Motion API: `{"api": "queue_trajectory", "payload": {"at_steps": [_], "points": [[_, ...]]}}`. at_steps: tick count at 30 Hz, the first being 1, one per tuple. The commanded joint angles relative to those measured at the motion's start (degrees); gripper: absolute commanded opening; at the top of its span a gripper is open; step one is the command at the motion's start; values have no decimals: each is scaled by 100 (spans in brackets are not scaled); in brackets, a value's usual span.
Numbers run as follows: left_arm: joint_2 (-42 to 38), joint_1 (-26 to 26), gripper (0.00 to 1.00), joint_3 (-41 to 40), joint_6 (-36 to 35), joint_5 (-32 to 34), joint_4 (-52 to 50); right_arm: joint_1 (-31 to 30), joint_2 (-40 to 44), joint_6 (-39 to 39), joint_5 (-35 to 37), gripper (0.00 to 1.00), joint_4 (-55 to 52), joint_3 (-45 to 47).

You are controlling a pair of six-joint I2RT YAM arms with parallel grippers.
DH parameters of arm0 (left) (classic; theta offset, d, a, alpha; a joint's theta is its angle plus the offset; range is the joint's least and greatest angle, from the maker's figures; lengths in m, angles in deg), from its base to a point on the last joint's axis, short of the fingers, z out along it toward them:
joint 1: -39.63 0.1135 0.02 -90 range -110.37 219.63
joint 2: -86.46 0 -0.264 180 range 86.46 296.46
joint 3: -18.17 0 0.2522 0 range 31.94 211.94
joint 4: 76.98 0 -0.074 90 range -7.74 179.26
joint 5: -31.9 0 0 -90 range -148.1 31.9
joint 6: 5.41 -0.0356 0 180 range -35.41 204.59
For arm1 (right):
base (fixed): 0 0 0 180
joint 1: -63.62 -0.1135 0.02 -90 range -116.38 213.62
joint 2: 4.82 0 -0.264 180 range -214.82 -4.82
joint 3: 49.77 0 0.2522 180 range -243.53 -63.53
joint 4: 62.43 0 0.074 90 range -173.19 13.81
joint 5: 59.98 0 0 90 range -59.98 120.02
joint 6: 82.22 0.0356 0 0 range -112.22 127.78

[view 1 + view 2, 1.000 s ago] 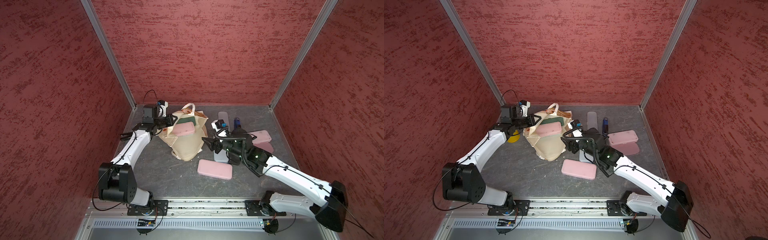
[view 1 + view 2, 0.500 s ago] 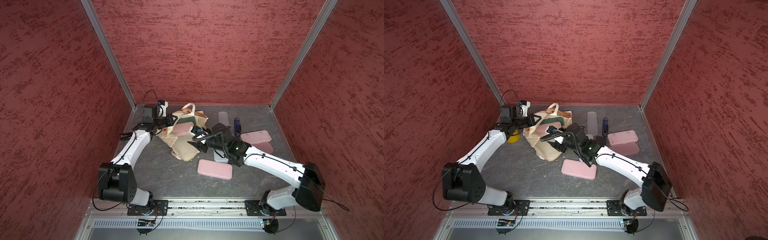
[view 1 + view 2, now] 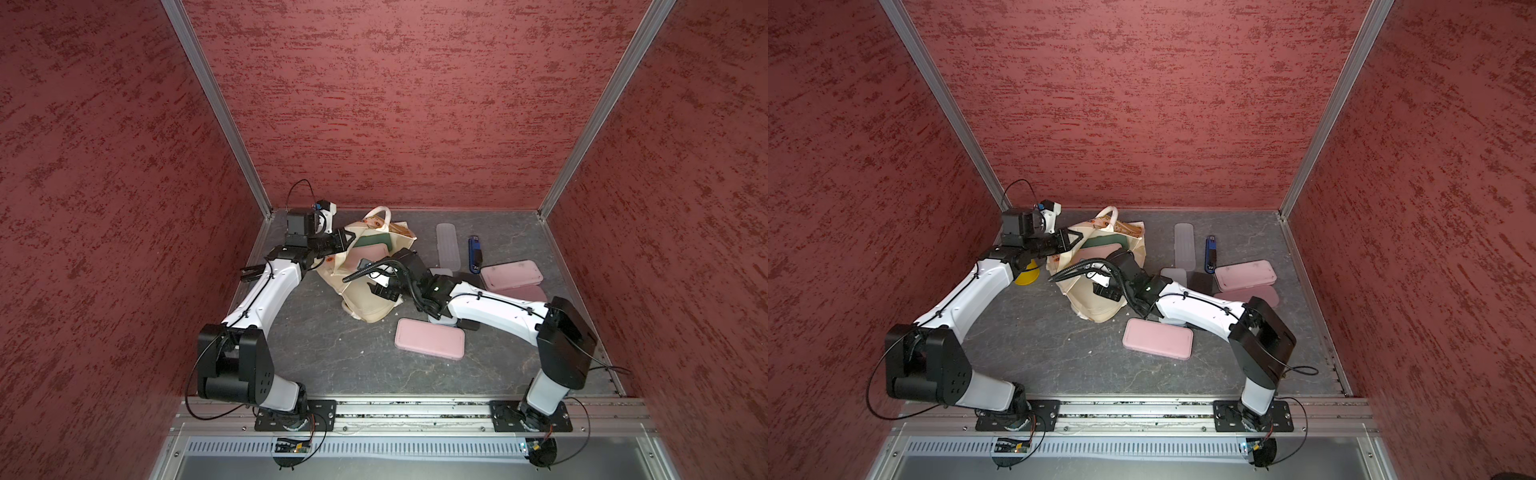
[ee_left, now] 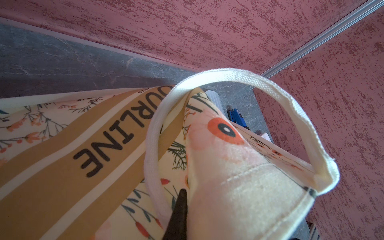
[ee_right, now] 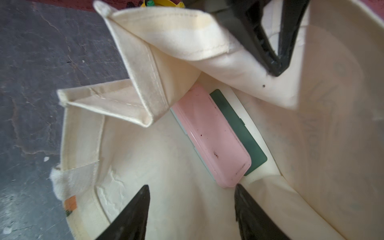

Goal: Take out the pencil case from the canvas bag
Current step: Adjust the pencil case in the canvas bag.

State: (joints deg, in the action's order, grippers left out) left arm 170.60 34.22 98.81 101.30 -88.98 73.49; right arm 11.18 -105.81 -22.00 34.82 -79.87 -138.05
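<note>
Two long edges are looking best for grabbing the stiff, likely slippery case (image 5: 209, 133); left pincer (image 5: 275, 69) is pinching the floppy bag (image 3: 361, 307), right pincer (image 5: 191, 187) is hovering open, empty.

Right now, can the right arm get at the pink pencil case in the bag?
Probably yes. The left tool holds the canvas bag open, and the open right tool sits at its mouth, with the pink pencil case just ahead, uncovered.
</note>
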Motion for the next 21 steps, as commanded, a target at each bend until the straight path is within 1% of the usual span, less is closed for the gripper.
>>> {"api": "queue_trajectory", "payload": {"at_steps": [1,7,13,15,18,21], "points": [[129,9,0,89,33,-142,-83,-20,-321,-261,536,65,70,-299],[124,7,0,89,52,-173,-75,-18,-855,-265,918,66,385,-496],[111,14,0,89,88,-234,-50,6,-1232,-379,1212,67,923,-420],[104,19,0,89,92,-235,-49,33,-1331,-584,1283,67,1067,-386],[111,22,0,89,96,-246,-41,72,-1442,-658,1331,67,1229,-370],[112,25,0,89,113,-261,-40,94,-1562,-775,1364,69,1373,-370]]}}
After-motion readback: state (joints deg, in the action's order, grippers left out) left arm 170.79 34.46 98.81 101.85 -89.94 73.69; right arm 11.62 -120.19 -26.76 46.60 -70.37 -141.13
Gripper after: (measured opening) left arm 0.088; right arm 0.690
